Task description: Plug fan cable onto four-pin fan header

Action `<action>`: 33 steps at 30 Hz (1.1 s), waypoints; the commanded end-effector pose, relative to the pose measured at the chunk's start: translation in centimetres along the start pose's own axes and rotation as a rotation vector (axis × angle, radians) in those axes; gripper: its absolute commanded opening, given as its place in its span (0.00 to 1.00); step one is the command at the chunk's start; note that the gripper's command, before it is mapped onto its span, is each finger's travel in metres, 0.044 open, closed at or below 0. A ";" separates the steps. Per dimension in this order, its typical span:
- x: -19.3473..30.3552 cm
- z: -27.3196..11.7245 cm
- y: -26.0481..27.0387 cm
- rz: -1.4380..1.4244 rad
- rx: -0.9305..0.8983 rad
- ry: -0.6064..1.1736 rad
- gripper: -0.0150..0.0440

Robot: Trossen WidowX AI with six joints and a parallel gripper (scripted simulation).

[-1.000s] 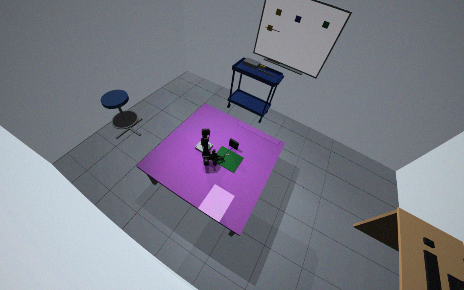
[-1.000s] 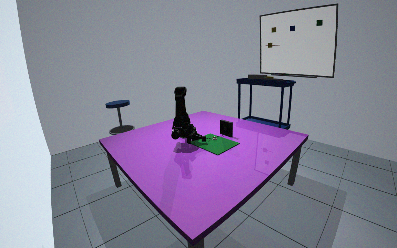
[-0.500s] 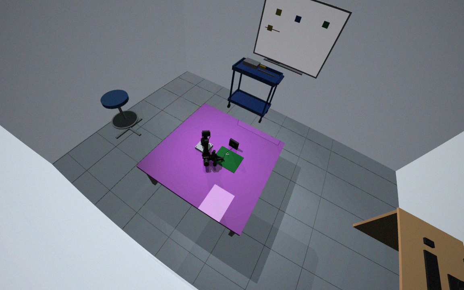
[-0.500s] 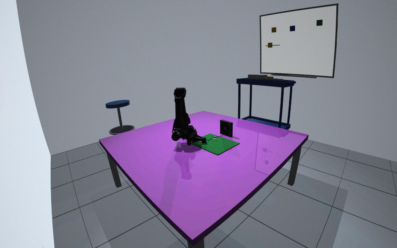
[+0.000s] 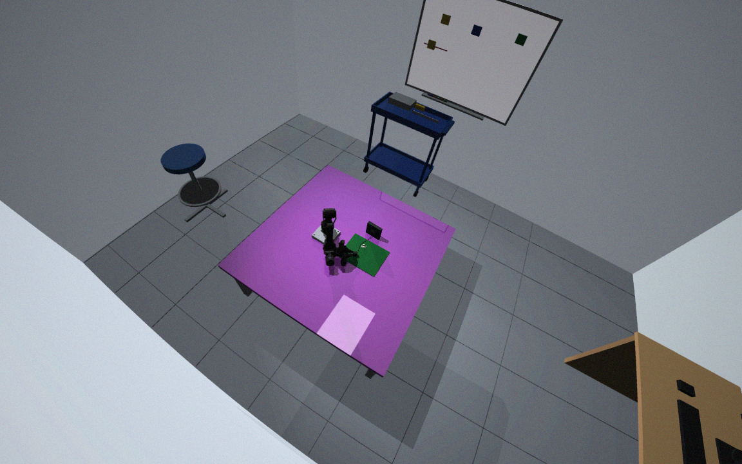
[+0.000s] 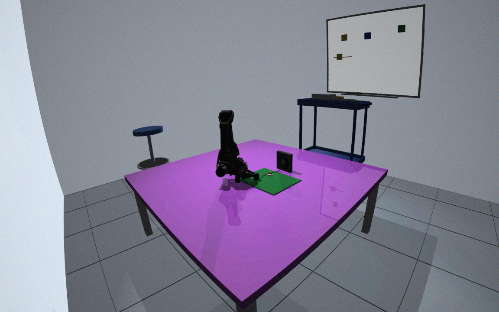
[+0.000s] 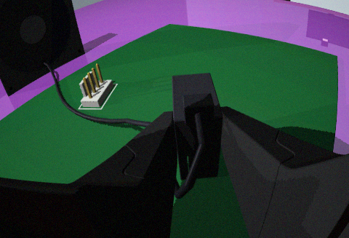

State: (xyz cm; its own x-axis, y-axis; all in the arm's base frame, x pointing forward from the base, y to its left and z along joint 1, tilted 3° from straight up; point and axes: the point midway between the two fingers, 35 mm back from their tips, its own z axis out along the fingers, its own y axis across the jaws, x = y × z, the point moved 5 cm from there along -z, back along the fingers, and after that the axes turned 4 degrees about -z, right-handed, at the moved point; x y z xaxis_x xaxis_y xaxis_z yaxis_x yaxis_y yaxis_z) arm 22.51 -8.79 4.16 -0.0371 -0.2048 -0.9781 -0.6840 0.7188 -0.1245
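My gripper (image 7: 195,119) (image 6: 256,176) (image 5: 354,254) is shut on the black plug (image 7: 195,89) at the end of the fan's cable. It holds the plug low over the green board (image 7: 254,70) (image 6: 274,188) (image 5: 373,265). The white header (image 7: 95,94) (image 6: 269,174) (image 5: 363,246) has four gold pins standing up and nothing on it; it is left of and beyond the plug in the wrist view. The cable (image 7: 98,119) runs from the fan past the near side of the header, then behind my left finger. The plug's underside is hidden.
The black fan (image 7: 33,30) (image 6: 284,161) (image 5: 373,230) stands upright on the purple table (image 5: 281,248) (image 6: 189,186) beside the board, on the header's side. A blue cart (image 5: 402,115) (image 6: 332,104), a stool (image 5: 183,156) (image 6: 147,130) and a whiteboard (image 5: 477,69) (image 6: 375,69) are away from the table.
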 end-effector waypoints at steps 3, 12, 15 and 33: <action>0.0 0.0 0.0 0.001 0.000 0.000 0.25; 0.0 0.0 0.0 0.001 0.000 0.000 0.25; 0.0 0.0 0.0 0.001 0.000 0.000 0.25; 0.0 0.0 0.0 0.000 0.000 0.000 0.43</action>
State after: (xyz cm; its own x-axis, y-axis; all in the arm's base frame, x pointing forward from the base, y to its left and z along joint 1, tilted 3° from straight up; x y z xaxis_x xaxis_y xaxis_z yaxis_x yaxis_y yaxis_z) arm 22.51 -8.79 4.16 -0.0372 -0.2048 -0.9781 -0.6840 0.7188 -0.1245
